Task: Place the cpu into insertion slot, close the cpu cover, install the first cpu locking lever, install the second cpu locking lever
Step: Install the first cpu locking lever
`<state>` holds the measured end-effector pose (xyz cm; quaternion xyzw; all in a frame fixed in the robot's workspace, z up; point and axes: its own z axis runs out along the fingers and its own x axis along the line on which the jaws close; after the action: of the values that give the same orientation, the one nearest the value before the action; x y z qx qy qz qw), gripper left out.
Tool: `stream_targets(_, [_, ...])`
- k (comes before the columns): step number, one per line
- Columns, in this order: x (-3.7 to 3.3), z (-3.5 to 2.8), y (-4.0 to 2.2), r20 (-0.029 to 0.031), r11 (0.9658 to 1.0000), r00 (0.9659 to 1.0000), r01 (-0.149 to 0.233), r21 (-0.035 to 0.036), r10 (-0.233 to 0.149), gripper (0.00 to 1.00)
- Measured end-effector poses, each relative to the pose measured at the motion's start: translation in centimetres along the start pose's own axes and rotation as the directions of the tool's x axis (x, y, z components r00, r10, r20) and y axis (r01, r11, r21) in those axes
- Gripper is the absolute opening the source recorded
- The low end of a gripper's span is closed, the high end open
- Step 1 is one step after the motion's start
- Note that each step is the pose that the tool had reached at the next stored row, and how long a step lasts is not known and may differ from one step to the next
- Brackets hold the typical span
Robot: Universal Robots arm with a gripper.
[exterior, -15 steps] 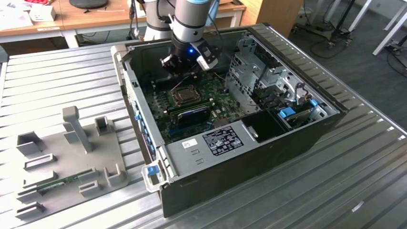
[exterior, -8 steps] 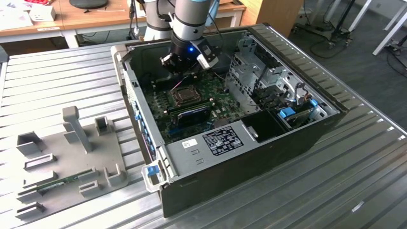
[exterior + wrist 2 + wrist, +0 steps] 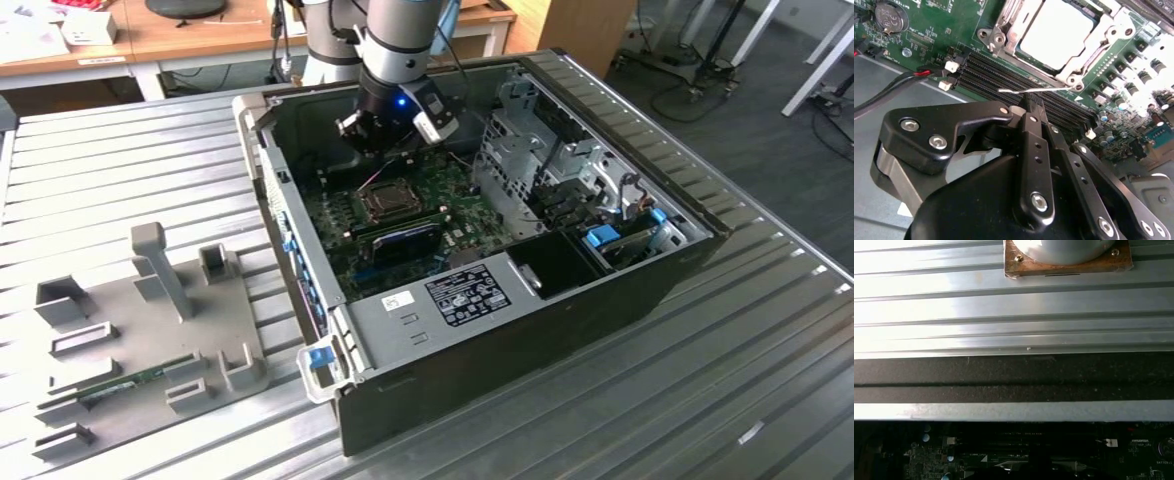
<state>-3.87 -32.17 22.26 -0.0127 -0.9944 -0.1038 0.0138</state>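
An open computer case [image 3: 534,300] lies on a ribbed metal table [image 3: 747,400], and the robot arm [image 3: 400,40] reaches down into it from above. In the exterior view the gripper [image 3: 390,150] hangs just over the green motherboard [image 3: 441,215], close to the insertion slot [image 3: 387,200] near the board's middle.

In the second wrist view the cpu [image 3: 1059,32] sits in the slot with its pale metal top showing, and the cpu cover [image 3: 1109,37] lies flat around it as a silvery frame. A thin wire locking lever [image 3: 1034,90] juts out from the socket's corner, across the black memory slots [image 3: 1004,70]. The gripper's [image 3: 1031,111] black fingers [image 3: 1029,130] are drawn close together with their tips right at this lever; they do not pinch the wire.

A coin battery [image 3: 890,16] sits on the board's far corner, and red and black cables [image 3: 899,82] run beside the memory slots. A grey fixture tray [image 3: 147,330] rests on the table at the exterior view's left.
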Motion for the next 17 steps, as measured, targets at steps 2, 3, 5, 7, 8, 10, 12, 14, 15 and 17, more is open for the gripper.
stream_targets(2, [-0.01,0.00,0.00,-0.0002,1.0000,1.0000,0.000,0.0001,0.000,0.10])
stream_targets(3, [-0.03,0.01,0.00,-0.0046,1.0000,1.0000,-0.001,0.0001,0.001,0.10])
stream_targets(5, [-0.12,0.01,0.00,-0.0282,1.0000,0.9996,-0.006,0.0003,0.006,0.10])
stream_targets(7, [-0.12,-0.01,0.00,-0.0328,1.0000,0.9994,-0.007,0.0007,0.007,0.10])
stream_targets(8, [-0.12,0.00,0.00,-0.0340,1.0000,0.9994,-0.007,0.0007,0.007,0.10])
stream_targets(10, [-0.14,0.01,0.00,-0.0355,1.0000,0.9993,-0.007,0.0005,0.007,0.10])
stream_targets(12, [-0.21,0.01,0.01,-0.0391,1.0000,0.9992,-0.008,0.0004,0.008,0.10])
stream_targets(14, [-0.37,0.01,0.01,-0.0452,1.0000,0.9989,-0.009,0.0006,0.009,0.10])
stream_targets(15, [-0.45,0.00,0.01,-0.0484,0.9999,0.9988,-0.010,0.0008,0.010,0.10])
stream_targets(17, [-0.66,0.00,0.02,-0.0557,0.9999,0.9984,-0.012,0.0010,0.012,0.10])
